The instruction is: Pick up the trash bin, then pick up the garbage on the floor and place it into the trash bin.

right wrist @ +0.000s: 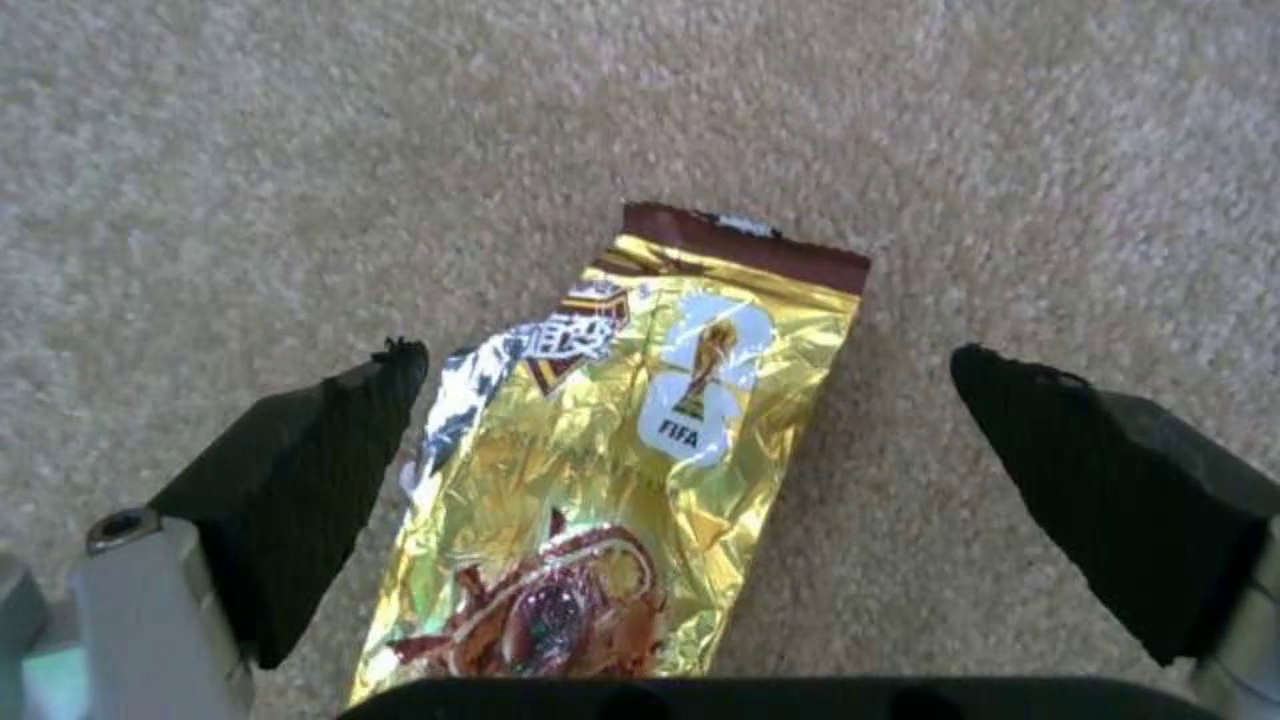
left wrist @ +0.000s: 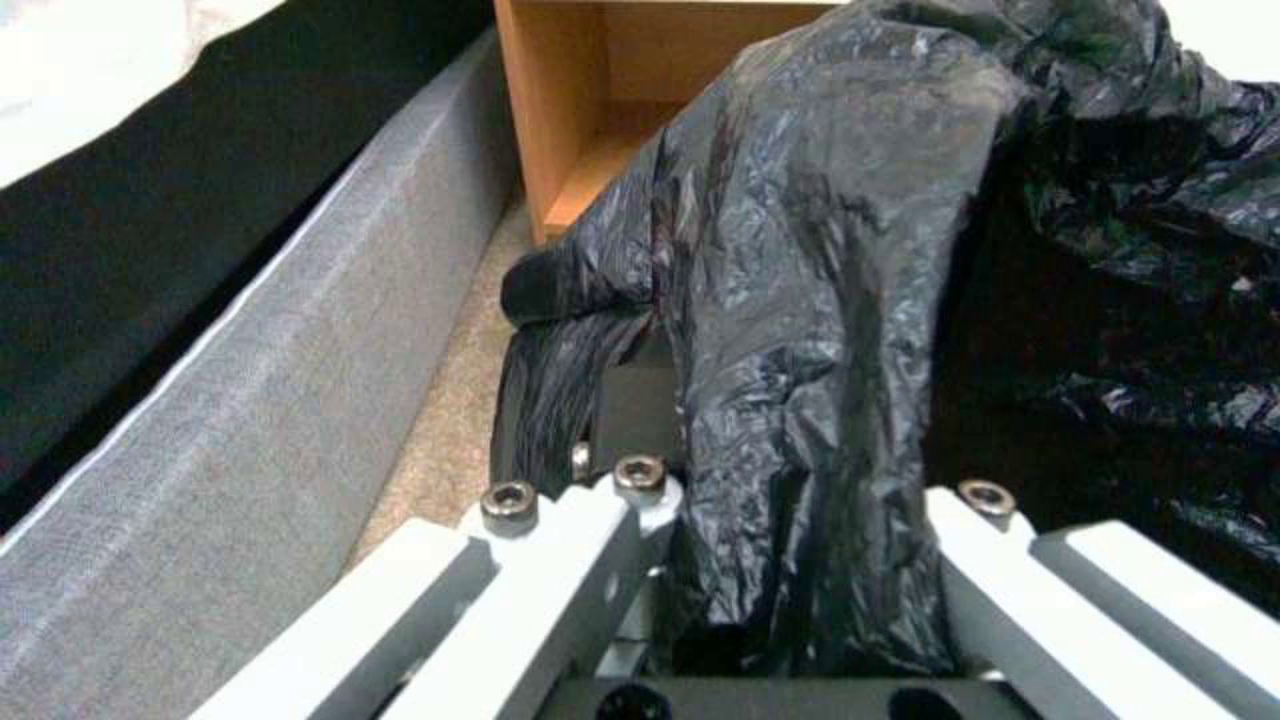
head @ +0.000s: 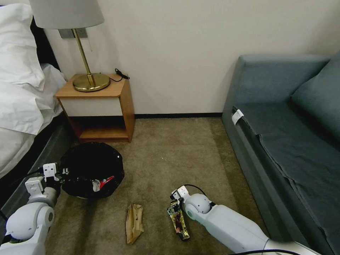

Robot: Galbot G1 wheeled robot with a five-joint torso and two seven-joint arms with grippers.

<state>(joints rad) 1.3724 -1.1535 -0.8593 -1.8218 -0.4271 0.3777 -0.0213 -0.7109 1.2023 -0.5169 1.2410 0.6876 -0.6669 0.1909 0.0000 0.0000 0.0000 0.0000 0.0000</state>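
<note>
The trash bin [head: 91,166], lined with a crinkled black bag [left wrist: 827,300], sits on the carpet in front of the nightstand. My left gripper [head: 59,174] is at its near left rim, shut on the bag-covered rim [left wrist: 800,480]. A red-and-white packet [head: 103,183] lies inside the bin. Of the garbage on the floor, a gold-yellow snack wrapper [head: 179,220] lies under my right gripper [head: 174,205]. That gripper [right wrist: 687,400] is open, its black fingers [right wrist: 320,470] on either side of the wrapper [right wrist: 627,450]. A crumpled brown paper bag [head: 134,222] lies to the wrapper's left.
A wooden nightstand [head: 102,106] with a brass lamp [head: 88,78] stands behind the bin. The bed [head: 21,106] and its grey base [left wrist: 240,400] run close along the left. A blue-grey sofa [head: 283,134] fills the right. Open carpet [head: 170,156] lies between them.
</note>
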